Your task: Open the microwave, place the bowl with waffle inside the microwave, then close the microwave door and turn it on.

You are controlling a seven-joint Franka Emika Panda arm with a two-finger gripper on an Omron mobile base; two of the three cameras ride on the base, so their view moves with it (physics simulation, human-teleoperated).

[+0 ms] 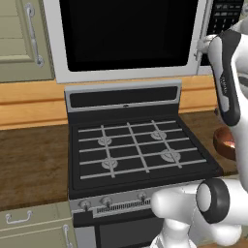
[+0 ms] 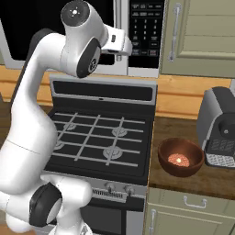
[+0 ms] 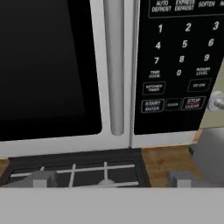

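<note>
Hand view, item one: microwave door, black glass in a light grey frame, shut flush, occupying the upper left and centre of the frame. Its bar handle runs top to bottom along the door's right edge, long axis vertical, lower end rounded just above the door's bottom rail. Item two: keypad strip, upper right, black with white numerals and buttons, directly right of the handle. Item three: gripper, finger tips at the bottom edge, set wide apart with nothing between them, well short of the handle.

Left base view: microwave across the top of the frame, face toward the camera, wider than tall. Gas stove directly beneath it at centre, grey grates on top, knobs along its front. Wooden counter at left of the stove. Bowl, reddish-brown, at the right edge on the counter, partly hidden by the arm.

Right base view: bowl at lower right, upright, mouth up, on the counter just right of the stove. Waffle, small orange-tan piece, lies in the bowl's bottom. Grey coffee machine stands just right of the bowl. Beige cabinet door fills the upper right.
</note>
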